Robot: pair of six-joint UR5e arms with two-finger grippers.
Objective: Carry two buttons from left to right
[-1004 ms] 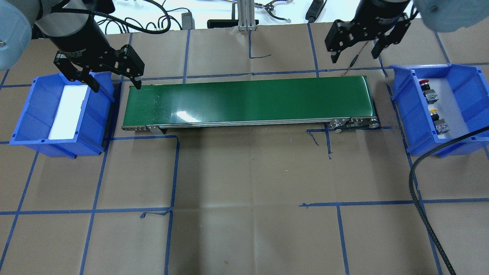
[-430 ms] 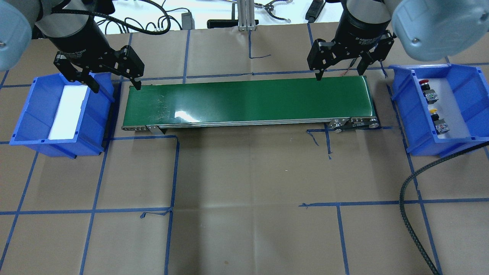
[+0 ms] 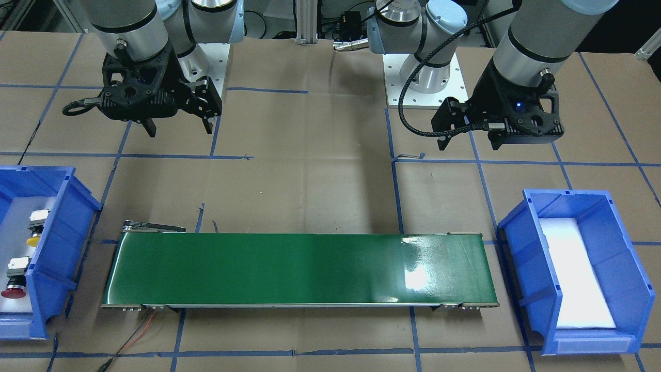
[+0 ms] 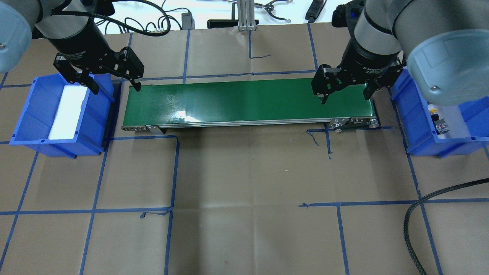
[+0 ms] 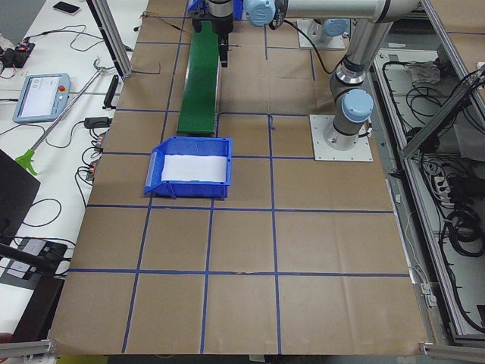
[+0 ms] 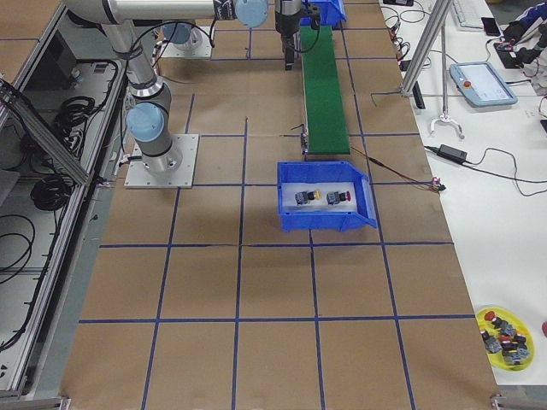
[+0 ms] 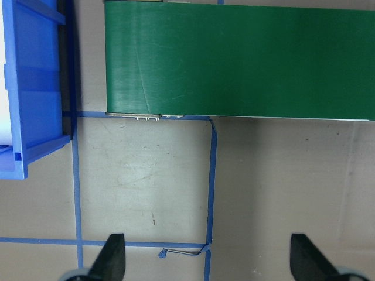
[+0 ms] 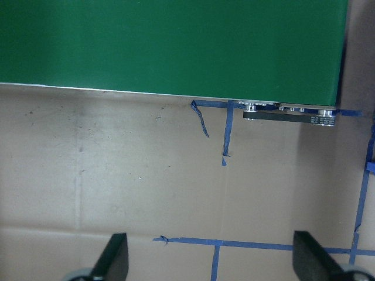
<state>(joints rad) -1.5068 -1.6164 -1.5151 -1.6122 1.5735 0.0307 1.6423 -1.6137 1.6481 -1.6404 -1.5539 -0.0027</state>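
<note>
Motion is all on my right side. My right claw (image 4: 347,96), fingers spread wide with nothing between them, has swung in the last second from the far edge of the table toward me. It now hangs over the three o'clock end of the green conveyor belt (image 4: 244,101), whose bare surface carries nothing.

At three o'clock from that claw sits the right bin (image 3: 57,248). Both parts lie inside it on their sides, apart from each other: the yellow button (image 3: 33,238) and the red button (image 3: 13,293). My own elbow hides the red one from overhead, but the front camera shows it plainly.

My left claw (image 4: 115,88) has not shifted. It hovers with fingers equally wide and empty at the belt's nine o'clock end, just beside the left bin (image 4: 23,126). That bin holds only its white pad (image 4: 67,110).

I judge the transport finished: both buttons are delivered, nothing is left to fetch, and my right arm's move reads as a retreat, not a new pick.
</note>
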